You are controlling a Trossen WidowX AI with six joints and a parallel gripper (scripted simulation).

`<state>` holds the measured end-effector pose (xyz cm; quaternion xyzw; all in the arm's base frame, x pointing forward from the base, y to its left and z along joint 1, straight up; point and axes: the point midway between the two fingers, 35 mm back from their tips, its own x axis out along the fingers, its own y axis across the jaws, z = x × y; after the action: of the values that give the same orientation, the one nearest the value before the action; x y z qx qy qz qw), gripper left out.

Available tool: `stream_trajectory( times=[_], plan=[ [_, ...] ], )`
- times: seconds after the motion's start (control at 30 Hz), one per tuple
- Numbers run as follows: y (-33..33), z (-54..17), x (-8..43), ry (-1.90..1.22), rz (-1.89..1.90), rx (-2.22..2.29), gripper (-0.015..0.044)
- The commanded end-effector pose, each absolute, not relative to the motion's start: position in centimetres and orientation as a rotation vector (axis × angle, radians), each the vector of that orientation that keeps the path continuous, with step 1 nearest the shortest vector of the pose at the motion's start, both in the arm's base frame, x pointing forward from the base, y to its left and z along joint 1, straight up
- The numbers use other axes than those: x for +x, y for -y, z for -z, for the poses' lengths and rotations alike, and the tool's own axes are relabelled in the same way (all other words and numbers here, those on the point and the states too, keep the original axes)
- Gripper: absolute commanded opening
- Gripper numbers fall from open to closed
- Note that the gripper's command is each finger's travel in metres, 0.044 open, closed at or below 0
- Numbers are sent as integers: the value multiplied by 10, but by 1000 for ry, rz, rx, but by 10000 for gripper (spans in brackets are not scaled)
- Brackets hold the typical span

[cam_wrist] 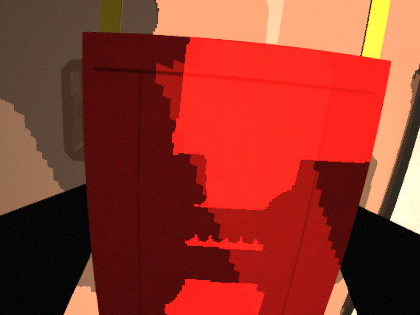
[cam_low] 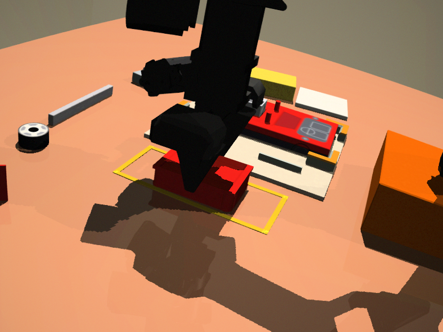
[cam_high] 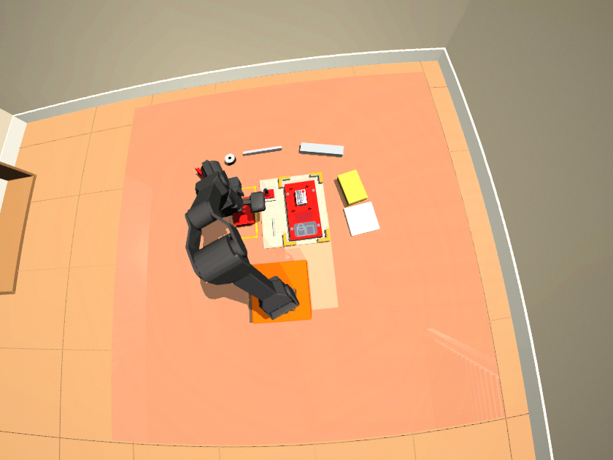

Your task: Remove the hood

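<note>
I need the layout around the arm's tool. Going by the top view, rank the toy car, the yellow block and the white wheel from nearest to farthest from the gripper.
The gripper is shut on the red hood.
1. Toy car: just beyond the hood, on the pale board.
2. White wheel: on the table toward the grey bars.
3. Yellow block: past the car, on its far side.
</note>
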<state>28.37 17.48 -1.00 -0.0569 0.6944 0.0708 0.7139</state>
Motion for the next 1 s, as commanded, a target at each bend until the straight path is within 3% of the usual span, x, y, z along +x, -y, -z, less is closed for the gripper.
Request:
stream_trajectory(
  times=[0.0,0.4,0.7,0.97],
  plan=[
    [-175,10,284,-1538,-157,-126,131],
    [-175,10,284,-1538,-157,-126,440],
    [-175,-60,283,-1543,-151,-133,440],
    [-174,-62,283,-1543,-150,-133,440]
  ],
)
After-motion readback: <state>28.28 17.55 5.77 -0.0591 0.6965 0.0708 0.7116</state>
